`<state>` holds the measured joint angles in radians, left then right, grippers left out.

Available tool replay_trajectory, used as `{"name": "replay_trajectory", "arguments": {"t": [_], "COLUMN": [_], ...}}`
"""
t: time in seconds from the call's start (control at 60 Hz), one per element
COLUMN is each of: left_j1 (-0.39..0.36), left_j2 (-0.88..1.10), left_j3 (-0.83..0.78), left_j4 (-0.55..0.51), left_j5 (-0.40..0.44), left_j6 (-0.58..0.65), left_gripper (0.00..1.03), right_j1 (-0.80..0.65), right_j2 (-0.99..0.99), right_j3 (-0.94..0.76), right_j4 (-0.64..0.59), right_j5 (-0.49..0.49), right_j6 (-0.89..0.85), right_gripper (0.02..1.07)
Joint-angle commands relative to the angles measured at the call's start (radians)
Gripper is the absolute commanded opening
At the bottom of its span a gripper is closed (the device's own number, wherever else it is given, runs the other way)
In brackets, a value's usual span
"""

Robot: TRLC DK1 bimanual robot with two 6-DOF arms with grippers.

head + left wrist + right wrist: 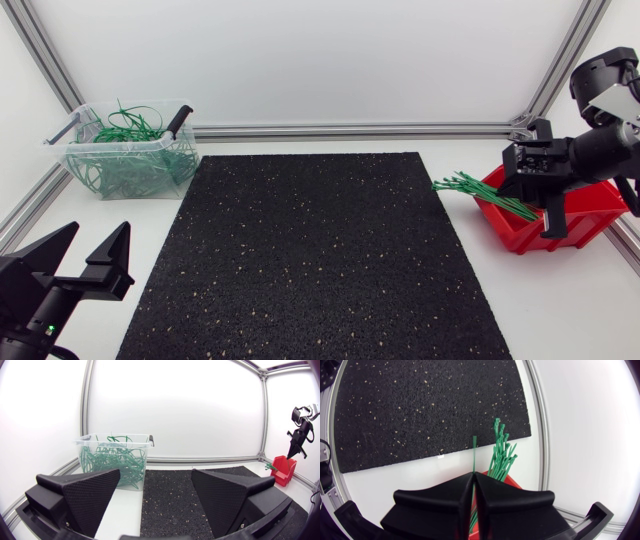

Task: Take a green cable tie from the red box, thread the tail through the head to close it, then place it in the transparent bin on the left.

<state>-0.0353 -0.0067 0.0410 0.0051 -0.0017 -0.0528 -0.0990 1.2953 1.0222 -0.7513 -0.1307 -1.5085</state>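
One green cable tie (474, 457) is sitting pinched between the pressed-together fingers of the right gripper (473, 476) over the red box (514, 481), its long axis running straight ahead out of the fingertips toward the black mat (420, 410). Well apart across the mat, the left gripper (97, 242) is sitting with fingers spread wide, holding nothing, near the transparent bin (75, 150), so the right arm is looking like the one to carry the tie across.
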Motion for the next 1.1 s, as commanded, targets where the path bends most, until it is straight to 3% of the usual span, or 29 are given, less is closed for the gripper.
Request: {"name": "replay_trajectory", "arguments": {"t": [0.0, 0.2, 0.417, 0.667, 1.083], "left_j1": [-0.008, -0.008, -0.012, -0.018, -0.018], "left_j2": [0.002, 0.002, 0.004, 0.005, 0.007], "left_j3": [-0.038, -0.038, -0.038, -0.038, -0.038], "left_j4": [-0.027, -0.027, -0.027, -0.027, -0.028], "left_j5": [0.003, 0.003, 0.003, 0.003, 0.003], "left_j6": [-0.010, -0.010, -0.010, -0.010, -0.010], "left_gripper": [0.99, 0.99, 0.99, 0.99, 0.99], "right_j1": [0.007, 0.005, 0.024, 0.188, 0.467], "right_j2": [-0.060, -0.142, -0.154, -0.171, -0.100], "right_j3": [0.064, 0.220, 0.372, 0.475, 0.509], "right_j4": [-0.036, -0.186, -0.318, -0.382, -0.427], "right_j5": [-0.046, -0.242, -0.380, -0.403, -0.394], "right_j6": [0.022, 0.148, 0.283, 0.521, 0.884], "right_gripper": [0.08, 0.08, 0.08, 0.08, 0.07]}}
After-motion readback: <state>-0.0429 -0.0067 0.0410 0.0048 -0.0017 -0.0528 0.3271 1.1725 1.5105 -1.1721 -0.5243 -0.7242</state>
